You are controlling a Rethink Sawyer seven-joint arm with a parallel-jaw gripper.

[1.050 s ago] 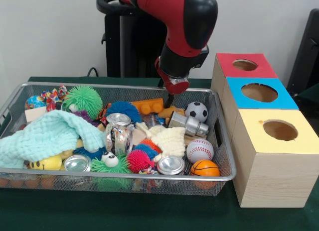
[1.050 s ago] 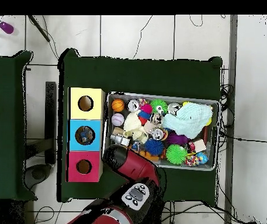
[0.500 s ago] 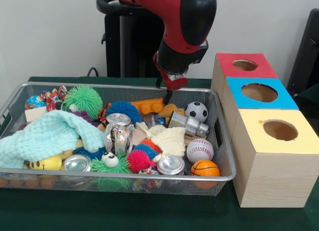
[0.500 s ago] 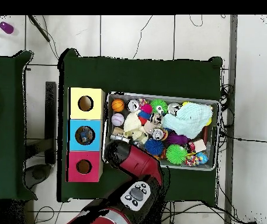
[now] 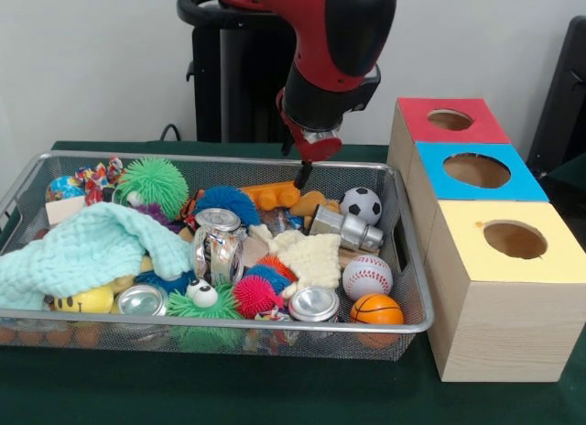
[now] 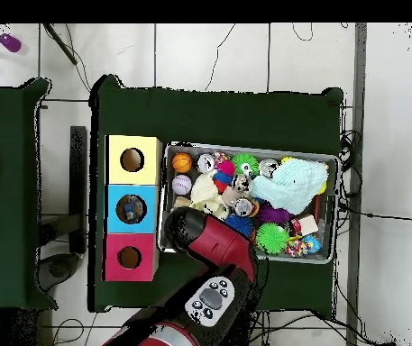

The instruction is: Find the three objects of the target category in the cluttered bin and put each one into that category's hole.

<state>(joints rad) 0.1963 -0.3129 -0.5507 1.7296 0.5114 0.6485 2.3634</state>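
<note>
A wire mesh bin holds a jumble of toys. At its right end lie a soccer ball, a baseball and a small basketball. My gripper hangs just above an orange brick near the bin's far wall, left of the soccer ball. It is open, with nothing seen in it. Beside the bin stands a wooden box with a red hole, a blue hole and a yellow hole. From overhead, my arm hides the gripper; the blue hole shows something inside.
Also in the bin: a mint cloth, a green spiky ball, a glass jar, a metal fitting, two tins and fuzzy toys. The box stands close against the bin's right wall.
My gripper has risen out of the toys and drifted slightly left, away from the soccer ball. The objects in the bin have not shifted.
</note>
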